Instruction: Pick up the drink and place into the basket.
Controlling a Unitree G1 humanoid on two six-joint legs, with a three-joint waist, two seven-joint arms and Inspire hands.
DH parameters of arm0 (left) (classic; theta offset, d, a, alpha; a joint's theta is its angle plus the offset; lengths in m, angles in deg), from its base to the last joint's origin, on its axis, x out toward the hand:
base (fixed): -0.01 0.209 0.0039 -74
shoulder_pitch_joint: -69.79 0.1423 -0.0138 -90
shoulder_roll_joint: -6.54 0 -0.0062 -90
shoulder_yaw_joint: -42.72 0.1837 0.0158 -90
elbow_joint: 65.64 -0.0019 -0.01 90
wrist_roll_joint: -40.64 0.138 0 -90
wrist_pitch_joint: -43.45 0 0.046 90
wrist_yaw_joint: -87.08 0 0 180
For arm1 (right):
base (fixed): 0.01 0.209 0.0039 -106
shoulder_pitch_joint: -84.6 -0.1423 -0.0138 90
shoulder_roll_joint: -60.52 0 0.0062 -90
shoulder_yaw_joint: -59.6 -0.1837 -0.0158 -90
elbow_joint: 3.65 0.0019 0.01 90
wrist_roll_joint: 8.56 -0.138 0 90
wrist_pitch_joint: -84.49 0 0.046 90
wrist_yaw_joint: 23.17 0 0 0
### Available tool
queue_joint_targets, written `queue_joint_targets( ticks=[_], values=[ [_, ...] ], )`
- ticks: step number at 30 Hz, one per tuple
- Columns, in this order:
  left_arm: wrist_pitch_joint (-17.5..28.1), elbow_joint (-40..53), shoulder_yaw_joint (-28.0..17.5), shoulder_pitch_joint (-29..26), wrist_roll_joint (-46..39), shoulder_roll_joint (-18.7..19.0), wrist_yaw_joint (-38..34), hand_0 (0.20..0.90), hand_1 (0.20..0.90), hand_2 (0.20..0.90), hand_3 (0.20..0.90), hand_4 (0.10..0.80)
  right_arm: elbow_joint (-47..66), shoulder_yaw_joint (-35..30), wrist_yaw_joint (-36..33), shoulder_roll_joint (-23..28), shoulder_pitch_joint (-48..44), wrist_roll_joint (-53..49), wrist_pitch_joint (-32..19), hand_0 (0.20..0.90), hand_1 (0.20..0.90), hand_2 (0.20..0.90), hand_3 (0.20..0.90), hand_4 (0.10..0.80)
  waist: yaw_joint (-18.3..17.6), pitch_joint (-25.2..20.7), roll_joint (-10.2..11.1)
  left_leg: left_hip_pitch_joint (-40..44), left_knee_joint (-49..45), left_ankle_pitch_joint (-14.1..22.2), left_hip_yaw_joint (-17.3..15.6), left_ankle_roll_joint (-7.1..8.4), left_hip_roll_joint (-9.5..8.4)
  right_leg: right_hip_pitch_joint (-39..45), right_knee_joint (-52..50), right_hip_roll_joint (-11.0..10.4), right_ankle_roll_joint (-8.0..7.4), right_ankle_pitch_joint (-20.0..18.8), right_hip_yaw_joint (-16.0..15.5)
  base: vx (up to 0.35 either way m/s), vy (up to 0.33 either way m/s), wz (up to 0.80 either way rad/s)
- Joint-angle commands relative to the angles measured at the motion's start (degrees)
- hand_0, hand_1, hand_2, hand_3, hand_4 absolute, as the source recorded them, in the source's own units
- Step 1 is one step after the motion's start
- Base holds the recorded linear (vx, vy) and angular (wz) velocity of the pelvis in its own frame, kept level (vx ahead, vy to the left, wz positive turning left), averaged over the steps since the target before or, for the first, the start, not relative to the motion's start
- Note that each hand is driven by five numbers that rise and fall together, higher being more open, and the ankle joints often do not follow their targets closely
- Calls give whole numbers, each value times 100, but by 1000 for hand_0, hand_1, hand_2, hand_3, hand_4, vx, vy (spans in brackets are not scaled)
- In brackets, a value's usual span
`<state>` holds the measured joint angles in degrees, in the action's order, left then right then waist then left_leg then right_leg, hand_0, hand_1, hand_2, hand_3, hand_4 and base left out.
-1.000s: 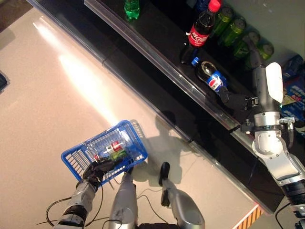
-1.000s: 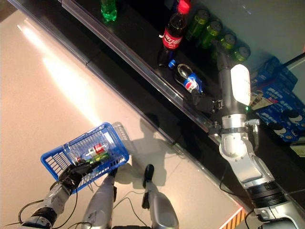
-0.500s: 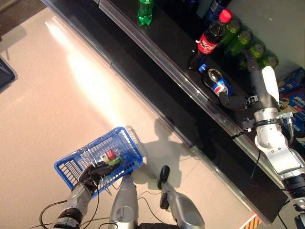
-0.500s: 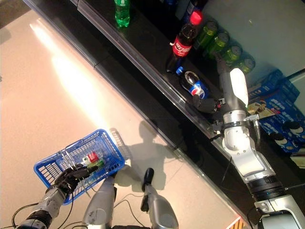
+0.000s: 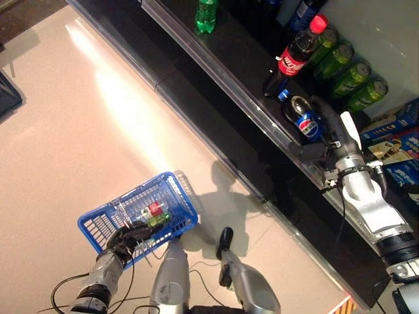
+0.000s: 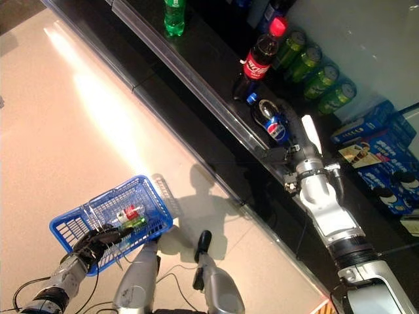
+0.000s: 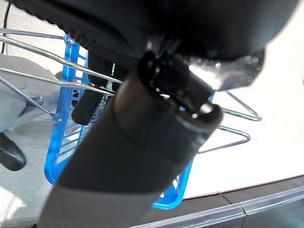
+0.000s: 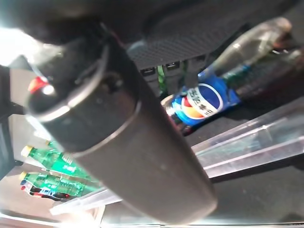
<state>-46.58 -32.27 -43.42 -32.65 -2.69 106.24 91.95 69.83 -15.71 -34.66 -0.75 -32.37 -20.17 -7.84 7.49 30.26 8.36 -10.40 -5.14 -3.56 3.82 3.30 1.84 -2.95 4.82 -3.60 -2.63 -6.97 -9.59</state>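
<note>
From where I stood, the right robot hand [image 5: 325,127] lay over the blue-labelled bottle [image 5: 305,123] on the shelf [image 5: 222,49], and its fingers were hidden behind its own bulk, so their curl could not be told. The small drinks [image 5: 156,210] inside the blue basket [image 5: 105,226] were too tiny to name. At twelve o'clock the green bottle [image 5: 206,14] was cut off by the edge. In the left wrist view the left robot hand [image 7: 142,142] blocked most of the basket.
</note>
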Motion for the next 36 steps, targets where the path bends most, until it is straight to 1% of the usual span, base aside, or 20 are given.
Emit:
queue_joint_targets(
  ticks=[1,8,22,29,36],
  values=[
    [353,627,158,194,51,424,331,300,300,300,200,100,76,12,26,237,-523,-291,-240,900,900,900,900,800,13,-634,-51,-257,-826,734,-176,25,-30,-115,-662,-253,-614,478,-5,0,0,0],
    [361,626,269,38,-37,445,267,300,300,300,200,100,-402,186,232,272,-1037,-542,-63,900,900,900,900,800,23,-566,-87,-312,-815,727,-155,13,-41,-275,-761,-278,-603,469,-25,-36,10,4],
    [342,603,442,-271,-223,585,240,300,300,300,200,100,-1534,634,607,623,-2057,-1125,140,900,900,900,900,800,67,-426,-71,-477,-903,797,-128,-35,-81,-590,-951,-292,-571,464,-51,-23,-5,1],
    [365,570,508,-354,-280,601,265,300,300,300,200,100,-1930,901,842,788,-2477,-1163,356,900,900,900,900,800,74,-387,-71,-500,-916,824,-116,-59,-105,-703,-1020,-302,-553,458,-45,0,0,0],
    [407,577,541,-383,-337,566,286,300,300,300,200,100,-2131,1104,1060,880,-2741,-1032,498,900,900,900,900,800,58,-361,-119,-491,-863,816,-126,-89,-144,-812,-1100,-319,-544,469,-33,0,0,0]
  ],
)
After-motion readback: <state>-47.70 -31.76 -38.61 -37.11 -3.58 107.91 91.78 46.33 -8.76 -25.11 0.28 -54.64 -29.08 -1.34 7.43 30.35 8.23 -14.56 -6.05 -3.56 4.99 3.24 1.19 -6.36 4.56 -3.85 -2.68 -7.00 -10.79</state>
